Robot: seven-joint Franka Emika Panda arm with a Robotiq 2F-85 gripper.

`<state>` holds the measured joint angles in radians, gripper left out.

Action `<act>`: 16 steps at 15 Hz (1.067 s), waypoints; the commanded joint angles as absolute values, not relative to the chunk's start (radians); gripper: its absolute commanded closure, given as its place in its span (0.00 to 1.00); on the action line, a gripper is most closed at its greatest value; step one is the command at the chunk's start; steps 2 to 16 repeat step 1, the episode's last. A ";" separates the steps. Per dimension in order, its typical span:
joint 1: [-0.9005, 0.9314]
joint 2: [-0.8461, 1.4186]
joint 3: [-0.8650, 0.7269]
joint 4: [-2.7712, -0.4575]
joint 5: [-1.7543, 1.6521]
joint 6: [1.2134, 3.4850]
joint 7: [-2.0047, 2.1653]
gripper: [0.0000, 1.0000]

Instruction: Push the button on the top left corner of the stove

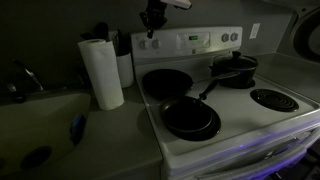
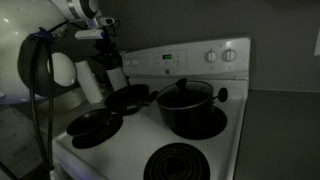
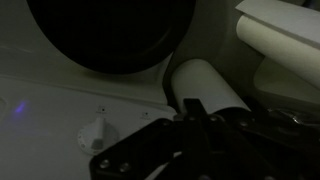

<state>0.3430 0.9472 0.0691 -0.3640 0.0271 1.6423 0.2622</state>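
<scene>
The white stove (image 1: 245, 125) has a raised back panel (image 1: 200, 42) with a small green display (image 1: 192, 40) and knobs; it also shows in an exterior view (image 2: 120, 150). My gripper (image 1: 152, 20) hangs just above the panel's left end, fingers together and holding nothing. In an exterior view the gripper (image 2: 105, 45) is beside the panel's left end. In the wrist view the dark fingers (image 3: 193, 105) point at the panel's end, with a white knob (image 3: 97, 135) to their left. The button itself cannot be made out in the dim light.
A paper towel roll (image 1: 101, 72) stands just left of the stove and shows in the wrist view (image 3: 205, 85). Two frying pans (image 1: 190, 118) (image 1: 165, 82) and a lidded pot (image 1: 233, 68) sit on burners. A bare coil (image 1: 272, 99) lies at right. A sink (image 1: 40, 125) lies at far left.
</scene>
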 commanded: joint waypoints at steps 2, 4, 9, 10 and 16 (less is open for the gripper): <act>0.325 0.924 0.077 -0.396 0.047 1.599 0.288 0.67; 0.325 0.924 0.077 -0.396 0.047 1.599 0.288 0.67; 0.325 0.924 0.077 -0.396 0.047 1.599 0.288 0.67; 0.325 0.924 0.077 -0.396 0.047 1.599 0.288 0.67; 0.325 0.924 0.077 -0.396 0.047 1.599 0.288 0.67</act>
